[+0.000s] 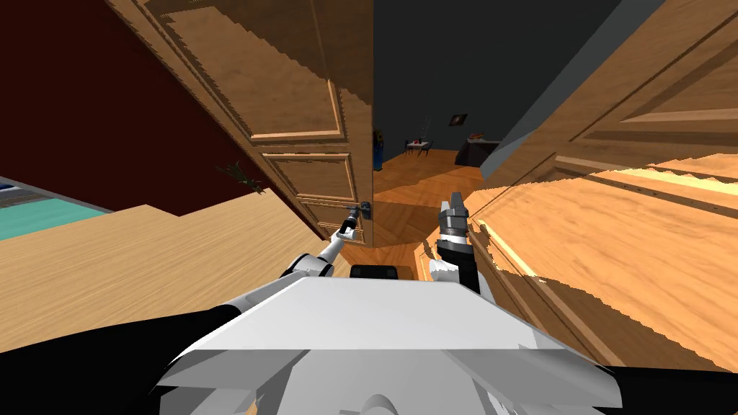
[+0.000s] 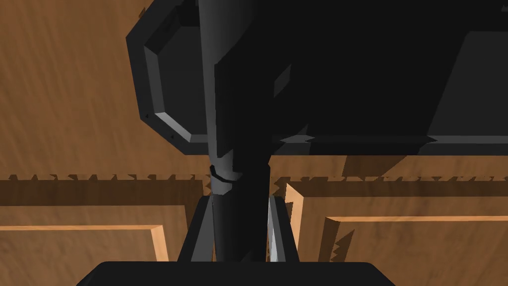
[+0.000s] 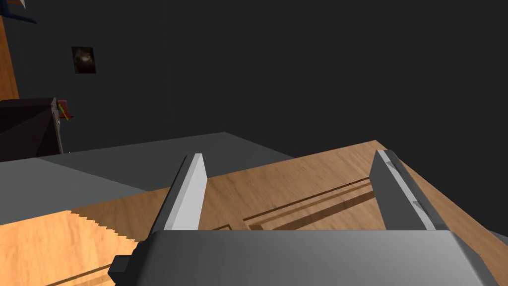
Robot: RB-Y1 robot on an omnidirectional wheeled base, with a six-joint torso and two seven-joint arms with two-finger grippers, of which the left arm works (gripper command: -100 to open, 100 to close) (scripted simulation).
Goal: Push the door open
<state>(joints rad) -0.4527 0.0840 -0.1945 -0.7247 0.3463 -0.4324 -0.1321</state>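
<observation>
A panelled wooden door (image 1: 310,137) stands ajar ahead on my left, its free edge next to a gap onto another room. The door's dark lever handle (image 1: 365,210) sits low on that edge. My left gripper (image 1: 351,220) reaches up to it. In the left wrist view the left gripper (image 2: 238,223) is shut on the dark lever handle (image 2: 238,164), fingers (image 2: 275,228) pressing its sides, with the handle's plate (image 2: 163,99) against the door (image 2: 64,99) behind. My right gripper (image 1: 454,209) is raised in the gap. The right gripper (image 3: 292,174) is open and holds nothing.
A second panelled wooden leaf (image 1: 620,216) slants along my right, close to the right arm. Through the gap lies a wooden floor (image 1: 414,180) with a small table (image 1: 418,146) and a dark cabinet (image 1: 477,150) far off. A dark red wall (image 1: 86,108) rises on the left.
</observation>
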